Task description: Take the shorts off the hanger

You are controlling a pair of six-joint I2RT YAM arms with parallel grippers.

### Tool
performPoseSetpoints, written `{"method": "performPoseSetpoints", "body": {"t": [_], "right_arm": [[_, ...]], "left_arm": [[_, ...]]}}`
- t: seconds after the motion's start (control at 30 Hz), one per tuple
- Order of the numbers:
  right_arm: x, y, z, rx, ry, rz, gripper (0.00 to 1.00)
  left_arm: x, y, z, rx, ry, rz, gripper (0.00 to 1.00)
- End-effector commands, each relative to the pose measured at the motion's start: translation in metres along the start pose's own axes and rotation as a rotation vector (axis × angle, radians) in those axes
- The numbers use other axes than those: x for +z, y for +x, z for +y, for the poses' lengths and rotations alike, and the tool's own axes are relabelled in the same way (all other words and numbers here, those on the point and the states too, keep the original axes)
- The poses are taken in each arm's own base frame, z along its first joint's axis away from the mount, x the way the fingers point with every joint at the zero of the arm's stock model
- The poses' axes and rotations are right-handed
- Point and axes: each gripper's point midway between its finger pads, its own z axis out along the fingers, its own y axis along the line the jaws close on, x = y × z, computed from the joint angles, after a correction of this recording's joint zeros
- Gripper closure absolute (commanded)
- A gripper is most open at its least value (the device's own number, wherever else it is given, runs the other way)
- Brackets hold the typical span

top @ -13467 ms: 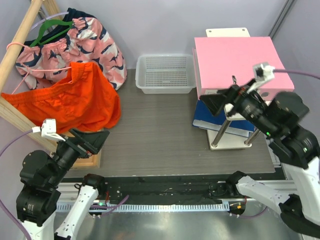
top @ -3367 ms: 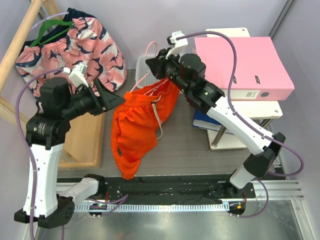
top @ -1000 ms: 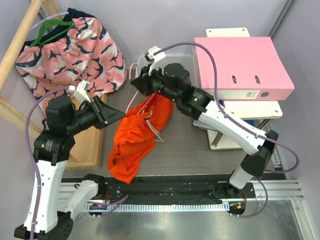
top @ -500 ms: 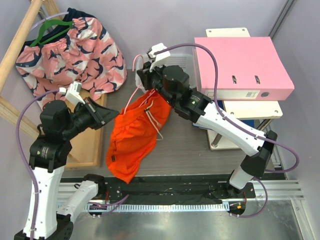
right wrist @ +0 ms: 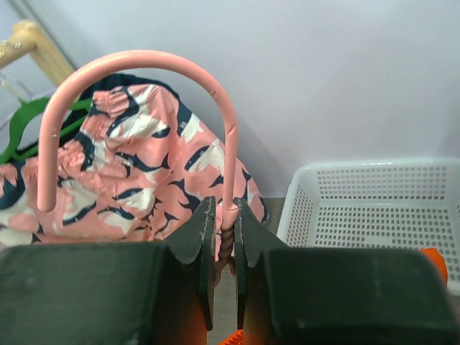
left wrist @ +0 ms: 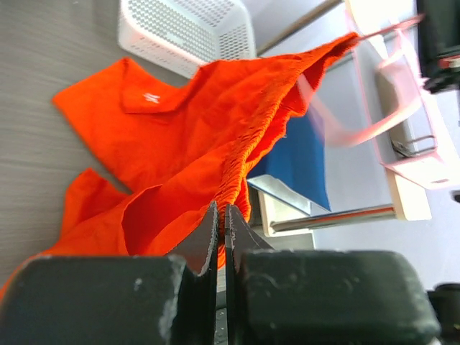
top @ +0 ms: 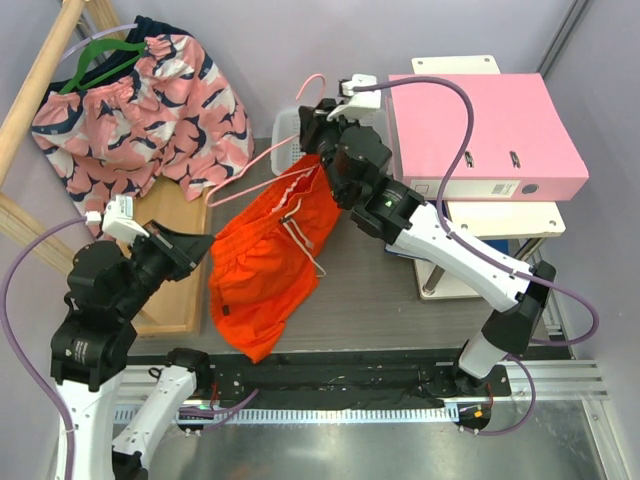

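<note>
The bright orange shorts (top: 265, 265) hang slantwise over the table, stretched between my two arms. High near the basket, my right gripper (top: 318, 112) is shut on the twisted neck of the pale pink hanger (right wrist: 229, 144), just below its hook. The hanger's wire runs out to the left above the shorts. Low on the left, my left gripper (top: 207, 247) is shut on the gathered waistband edge of the shorts (left wrist: 180, 136), with orange fabric pinched at its fingertips (left wrist: 213, 215). The lower part of the shorts hangs free above the table.
A white mesh basket (right wrist: 381, 208) sits at the back, behind the right gripper. A pink binder (top: 480, 130) lies on a stand to the right. A pink patterned garment (top: 150, 100) hangs on a green hanger (top: 95, 60) from the wooden rail (top: 40, 75).
My left gripper has shut on the shorts and pulled back to the lower left. The right gripper has lifted the hanger up and to the right, drawing the shorts taut.
</note>
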Motion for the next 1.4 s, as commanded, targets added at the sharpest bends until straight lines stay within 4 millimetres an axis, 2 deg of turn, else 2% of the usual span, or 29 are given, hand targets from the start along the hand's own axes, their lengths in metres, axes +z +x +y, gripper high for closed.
{"method": "performPoseSetpoints", "body": {"t": [0.0,0.13,0.17,0.23,0.3,0.33,0.37,0.4,0.43,0.47,0.57,0.63,0.67,0.7,0.8,0.87,0.97,1.07,1.1,1.17,1.2,1.23,1.3,1.33,1.37], "right_arm": [[-0.010,-0.065,-0.030,0.315,0.114,-0.155,0.99],[-0.023,-0.070,-0.002,0.463,-0.040,-0.076,0.99],[-0.028,-0.072,0.013,0.545,-0.111,-0.037,0.99],[-0.040,-0.076,0.030,0.643,-0.203,0.019,0.99],[-0.054,-0.067,0.054,0.802,-0.303,0.128,0.99],[-0.060,-0.076,0.065,0.868,-0.372,0.132,0.99],[-0.070,-0.073,0.076,0.894,-0.445,0.175,0.99],[-0.074,-0.078,0.080,0.913,-0.474,0.180,0.99],[-0.077,-0.078,0.084,0.898,-0.489,0.189,0.99],[-0.080,-0.088,0.084,0.885,-0.503,0.179,0.99],[-0.081,-0.085,0.069,0.795,-0.442,0.162,0.99],[-0.091,-0.101,0.053,0.759,-0.415,0.106,0.99],[-0.093,-0.097,0.048,0.744,-0.404,0.107,0.99],[-0.100,-0.107,0.042,0.738,-0.401,0.083,0.99],[-0.106,-0.110,0.029,0.672,-0.370,0.072,0.99],[-0.109,-0.109,0.023,0.648,-0.356,0.064,0.99],[-0.112,-0.117,0.019,0.627,-0.352,0.038,0.99],[-0.110,-0.116,0.018,0.606,-0.342,0.044,0.99],[-0.110,-0.116,0.019,0.599,-0.347,0.046,0.99],[-0.113,-0.116,0.023,0.599,-0.376,0.054,0.99],[-0.114,-0.116,0.023,0.596,-0.384,0.052,0.99],[-0.117,-0.118,0.023,0.597,-0.390,0.050,0.99],[-0.119,-0.119,0.020,0.583,-0.388,0.045,0.99],[-0.120,-0.117,0.019,0.575,-0.383,0.046,0.99],[-0.122,-0.121,0.016,0.571,-0.382,0.035,0.99]], "left_arm": [[0.005,-0.005,0.009,-0.020,-0.041,-0.042,1.00],[0.014,-0.010,0.005,-0.022,-0.021,-0.048,1.00],[0.016,-0.012,0.002,-0.022,-0.013,-0.050,1.00],[0.025,-0.018,-0.005,-0.024,0.011,-0.059,1.00],[0.035,-0.024,-0.014,-0.034,0.052,-0.065,1.00],[0.048,-0.024,-0.015,-0.046,0.055,-0.043,1.00],[0.054,-0.026,-0.023,-0.063,0.088,-0.034,1.00],[0.059,-0.027,-0.028,-0.078,0.102,-0.021,1.00],[0.075,-0.026,-0.027,-0.096,0.094,0.010,1.00],[0.079,-0.027,-0.038,-0.101,0.140,0.029,1.00],[0.092,-0.040,-0.056,-0.106,0.178,0.041,1.00],[0.084,-0.058,-0.072,-0.066,0.208,-0.011,1.00],[0.076,-0.065,-0.078,-0.047,0.217,-0.042,1.00],[0.066,-0.080,-0.082,-0.010,0.211,-0.115,1.00],[0.027,-0.102,-0.093,0.046,0.228,-0.244,1.00],[0.005,-0.110,-0.102,0.070,0.260,-0.300,1.00],[-0.007,-0.108,-0.126,0.056,0.379,-0.278,1.00],[0.013,-0.099,-0.136,0.002,0.450,-0.200,1.00],[0.032,-0.095,-0.132,-0.015,0.437,-0.159,1.00],[0.053,-0.088,-0.128,-0.019,0.437,-0.115,0.99],[0.077,-0.084,-0.120,-0.030,0.404,-0.076,1.00],[0.087,-0.082,-0.118,-0.032,0.395,-0.061,1.00],[0.108,-0.078,-0.120,-0.027,0.395,-0.013,1.00],[0.136,-0.064,-0.116,-0.031,0.369,0.055,1.00],[0.141,-0.067,-0.124,-0.013,0.371,0.051,1.00]]}}
